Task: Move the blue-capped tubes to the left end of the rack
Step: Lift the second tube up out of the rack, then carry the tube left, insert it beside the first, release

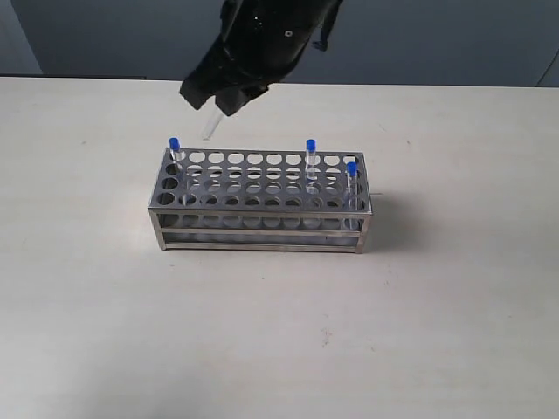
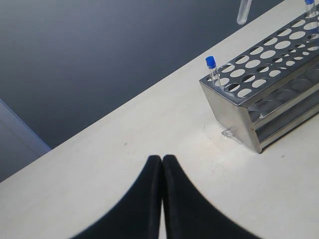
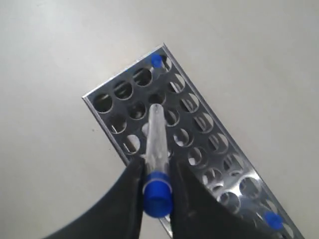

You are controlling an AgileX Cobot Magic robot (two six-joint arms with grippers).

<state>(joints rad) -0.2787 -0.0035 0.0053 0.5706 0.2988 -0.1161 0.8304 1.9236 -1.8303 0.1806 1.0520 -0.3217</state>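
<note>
Right jaws: clamped on a blue-capped tube [image 3: 156,149], held above the rack [image 1: 262,188] near its 10 o'clock corner.
Left jaws: pressed together, empty.
In rack: one tube [image 1: 175,150] at the 9 o'clock end, two tubes [image 1: 311,155] [image 1: 351,173] toward 3 o'clock.

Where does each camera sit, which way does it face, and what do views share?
Exterior: raised, looking down at the rack; right gripper hangs above it.
Left wrist: low, off the rack's left end, facing it; shut left gripper shows.
Right wrist: over the rack, looking down; right gripper clamps a blue-capped tube.
Shared: all show the rack.
</note>
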